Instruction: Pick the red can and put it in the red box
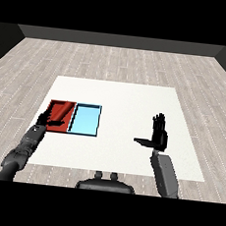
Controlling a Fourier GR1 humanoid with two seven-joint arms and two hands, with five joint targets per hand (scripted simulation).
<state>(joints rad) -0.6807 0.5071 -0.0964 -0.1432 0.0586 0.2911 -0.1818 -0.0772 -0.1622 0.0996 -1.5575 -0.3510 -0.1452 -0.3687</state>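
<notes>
The white table [127, 94] carries two trays placed side by side and touching along one long edge: the red tray [62, 110] and the light blue tray [86, 119].

Containers:
- Red tray: lies directly beneath and just ahead of the left hand [47, 120]. The hand covers the tray's near corner. The visible part of the tray floor is red. A separate can outline can be distinguished on it.
- Light blue tray: lies just beside the left hand, on its inner side, between the two hands but much closer to the left one. Its floor is a uniform light blue with nothing on it.

Hands:
- Left hand: positioned over the near edge of the red tray, with the grey forearm entering from the lower left corner. The fingers point toward the tray. Whether they are straight or curled round anything cannot be determined from the head view.
- Right hand [158, 132]: held above the table, well apart from both trays, with the forearm entering from the lower right. The fingers are straight and point away from the robot; the thumb extends sideways toward the trays. The hand is released and holds nothing.

Task object:
- The red can can be located in the head view. It is visible against the red tray.
</notes>
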